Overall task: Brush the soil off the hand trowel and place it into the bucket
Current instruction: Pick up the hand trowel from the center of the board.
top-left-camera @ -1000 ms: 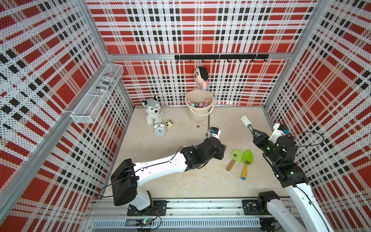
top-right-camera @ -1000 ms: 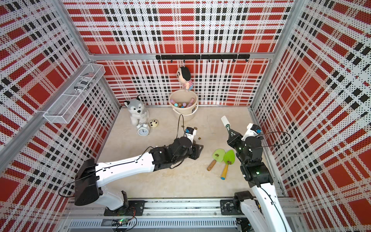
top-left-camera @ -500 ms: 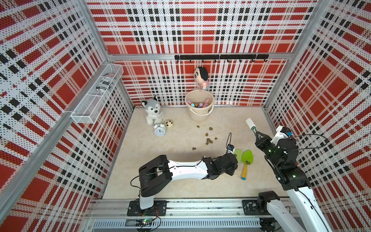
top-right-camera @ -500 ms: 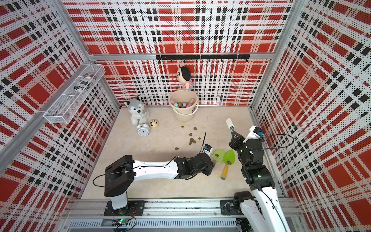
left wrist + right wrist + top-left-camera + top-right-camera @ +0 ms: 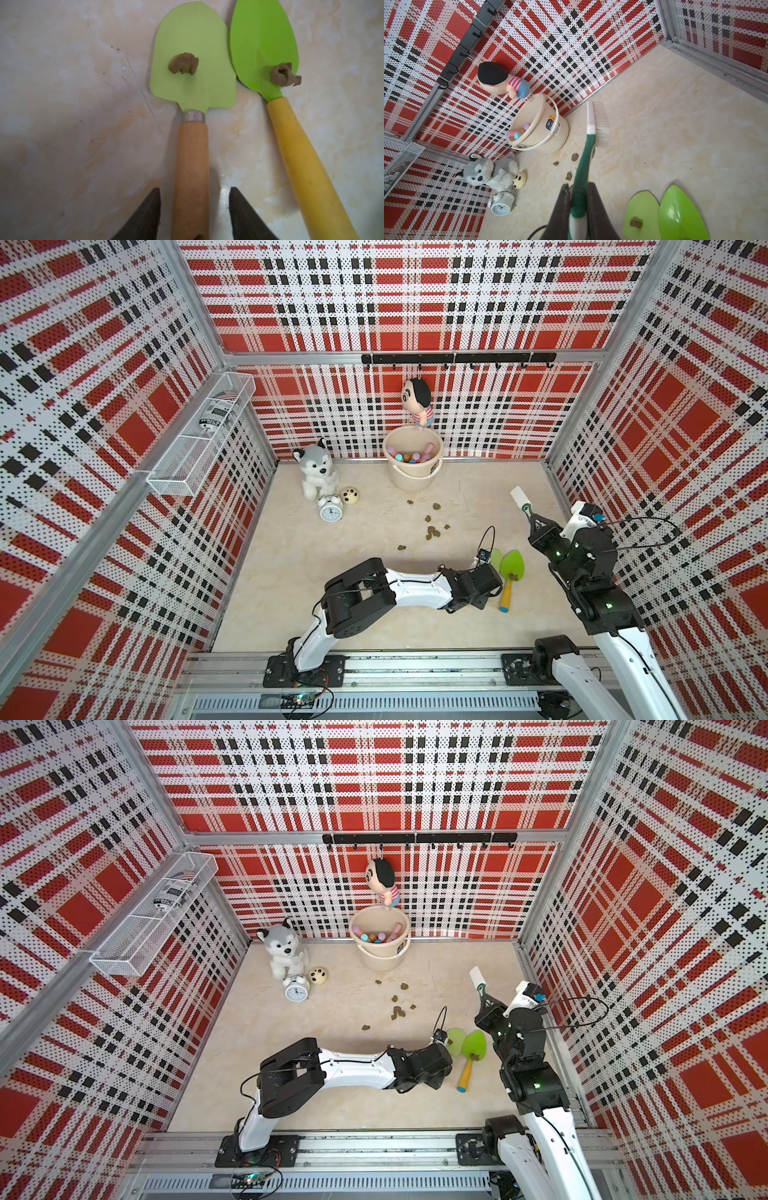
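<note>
Two hand trowels lie side by side on the floor. One has a wooden handle and a pale green blade, with a lump of soil on it. The other has a yellow handle, a bright green blade and its own soil lump. My left gripper is open and straddles the wooden handle, with a gap on each side. My right gripper is shut on a green and white brush, held up to the right of the trowels. The bucket stands at the back wall.
Loose soil lumps lie scattered between the bucket and the trowels. The bucket holds several coloured items. A husky plush, an alarm clock and a small cream ball sit back left. A doll hangs above the bucket.
My left arm has come down and back, and slightly right, to the trowels, uncovering the loose soil. Its jaws have widened a little. The right arm with the brush shifted slightly.
</note>
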You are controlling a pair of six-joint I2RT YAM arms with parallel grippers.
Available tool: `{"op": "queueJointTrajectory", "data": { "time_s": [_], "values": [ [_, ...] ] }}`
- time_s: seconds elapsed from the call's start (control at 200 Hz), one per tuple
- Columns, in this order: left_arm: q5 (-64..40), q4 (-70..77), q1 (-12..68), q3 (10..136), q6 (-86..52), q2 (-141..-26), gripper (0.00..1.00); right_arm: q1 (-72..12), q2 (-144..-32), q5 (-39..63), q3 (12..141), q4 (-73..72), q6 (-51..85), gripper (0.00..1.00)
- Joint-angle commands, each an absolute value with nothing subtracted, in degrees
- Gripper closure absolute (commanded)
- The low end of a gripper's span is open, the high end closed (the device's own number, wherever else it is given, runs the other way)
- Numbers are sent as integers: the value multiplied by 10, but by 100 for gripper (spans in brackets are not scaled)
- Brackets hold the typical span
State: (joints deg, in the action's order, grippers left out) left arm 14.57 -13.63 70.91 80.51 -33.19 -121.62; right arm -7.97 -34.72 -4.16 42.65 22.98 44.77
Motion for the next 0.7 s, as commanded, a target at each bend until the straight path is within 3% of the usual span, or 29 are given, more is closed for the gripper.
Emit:
{"op": "queueJointTrajectory", "data": {
  "time_s": [0.0,0.185,0.321,0.566,0.696],
  "values": [
    [159,-153,710,828,-334,-1234,46,-76,-336,-56,439,224,434,100],
    [160,-156,709,828,-334,-1246,54,-76,-336,-56,438,223,434,100],
    [149,-161,706,840,-331,-1255,66,-76,-336,-55,438,223,435,100],
    [147,-172,706,844,-328,-1243,75,-76,-332,-58,436,225,437,100],
    [123,-187,699,845,-322,-1222,94,-76,-333,-55,437,226,438,100]
  ]
}}
